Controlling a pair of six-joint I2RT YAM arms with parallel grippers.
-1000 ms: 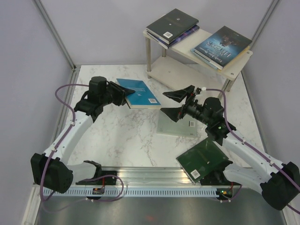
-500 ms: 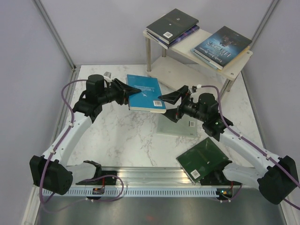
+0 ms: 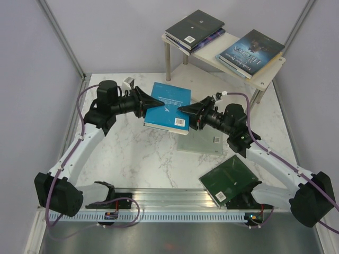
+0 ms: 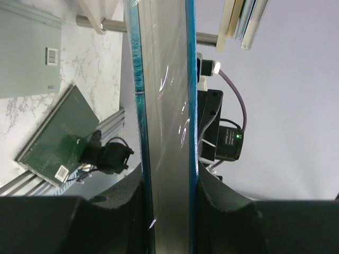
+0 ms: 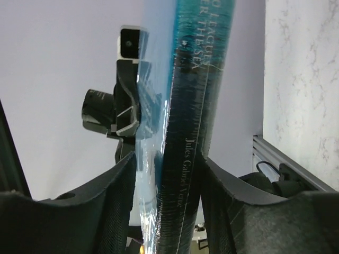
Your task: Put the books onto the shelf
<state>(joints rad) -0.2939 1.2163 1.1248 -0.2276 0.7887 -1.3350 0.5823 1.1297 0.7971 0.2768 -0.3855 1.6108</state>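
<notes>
1. The thick cyan book in glossy film (image 3: 168,106) is hanging in the air over the white marble-patterned table (image 3: 132,153). It is sitting between the two arms, well short of the cream two-tier shelf on thin metal legs (image 3: 209,54).
2. The left gripper (image 3: 151,104) is clamping the book's left edge, with its black fingers (image 4: 127,201) pressing both covers.
3. The right gripper (image 3: 185,110) is taking the opposite edge. Its fingers (image 5: 114,206) are still closing around the spine, so it isn't grasping yet.
4. This reads as a handover, since the shelf stands on the right arm's side.
5. The cover is showing bright cyan with a white barcode sticker (image 3: 180,121), the spine is reading "Jules Gabriel Verne", and the film is catching glare.
6. A pale mint book (image 3: 201,143) and a dark green book (image 3: 230,180) are lying on the table, waiting.
</notes>
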